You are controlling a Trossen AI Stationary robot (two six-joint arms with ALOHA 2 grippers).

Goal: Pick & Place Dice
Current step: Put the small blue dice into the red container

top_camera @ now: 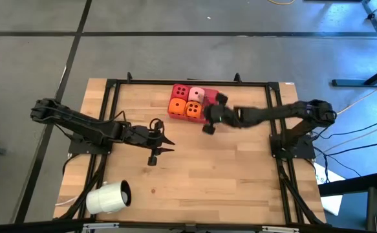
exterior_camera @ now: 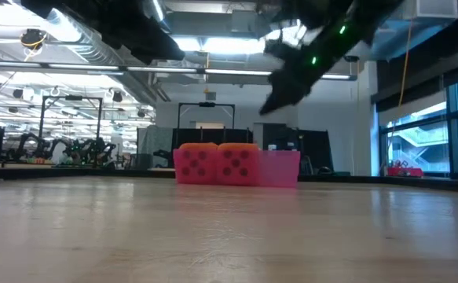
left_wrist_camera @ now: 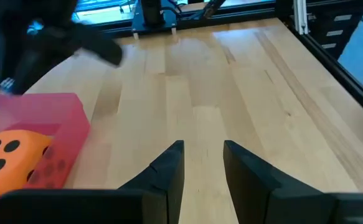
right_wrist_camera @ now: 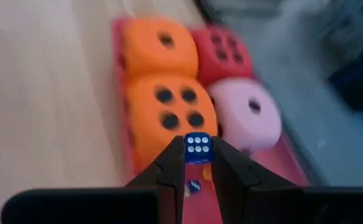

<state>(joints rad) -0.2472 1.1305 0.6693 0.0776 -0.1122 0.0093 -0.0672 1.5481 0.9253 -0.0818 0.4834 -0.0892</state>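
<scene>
1. Clearly, the right gripper (right_wrist_camera: 197, 163) holds a small blue die (right_wrist_camera: 197, 148) with white pips, pinched between its nearly closed fingertips.
2. It hangs above the red tray (top_camera: 211, 98), beside the four big dice, at the far middle of the table (top_camera: 227, 175).
3. Inside the tray the dice sit in a tight two-by-two block, touching each other: red die (top_camera: 182, 91) and pink die (top_camera: 197, 95) in the far row, two orange dice (top_camera: 177, 106) (top_camera: 193, 109) in the near row.
4. From the right wrist view, the blue die is just over the four-pip orange one and next to the pink die.
5. Seen from the low view, the tray (exterior_camera: 280, 168) stands far across the table, with orange tops showing above its rim.
6. Meanwhile the left gripper (left_wrist_camera: 203, 155) waits over bare wood left of centre, its jaws narrowly parted with nothing between them.
7. Near the front left edge a white cup (top_camera: 108, 197) lies on its side, well apart from the tray.
</scene>
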